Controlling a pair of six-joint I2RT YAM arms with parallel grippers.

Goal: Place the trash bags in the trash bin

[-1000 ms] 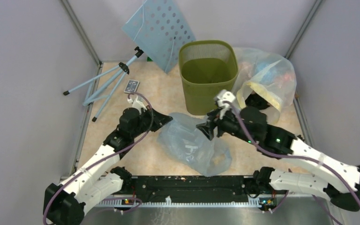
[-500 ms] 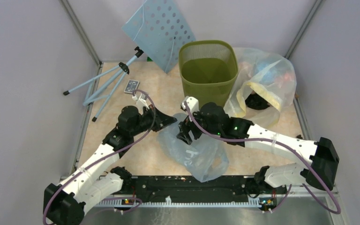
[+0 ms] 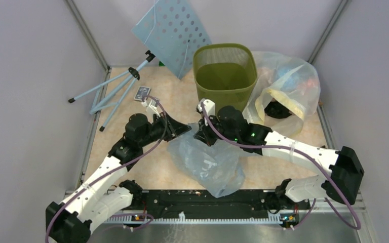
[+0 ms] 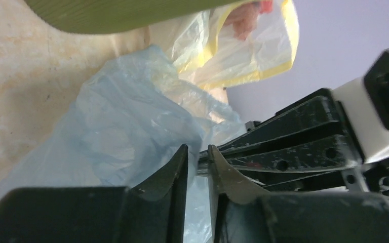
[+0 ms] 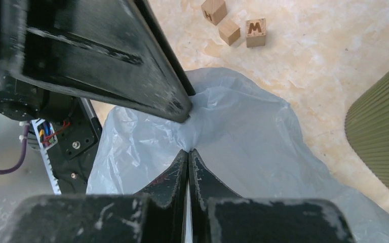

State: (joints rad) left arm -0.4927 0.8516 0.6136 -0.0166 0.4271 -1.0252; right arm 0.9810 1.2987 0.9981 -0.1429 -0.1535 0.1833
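Beige tabletop [image 3: 177, 101] holds one trash bag [image 3: 210, 164], pinched by the right claw [image 5: 188, 151], before one trash bin [image 3: 219, 107].

The trash bag [image 3: 207, 162] is translucent pale blue-grey with faint white lettering. The trash bin [image 3: 225, 96] is olive green with fine mesh-patterned walls. The bigger bag [image 3: 288, 96] is clear yellowish with a yellow band and reddish and blue contents. The panel [image 3: 174, 30] is light blue, dotted with round holes. The desk [image 3: 174, 98] is mottled beige. The arms [image 3: 294, 149] are white and black, with purple cables.
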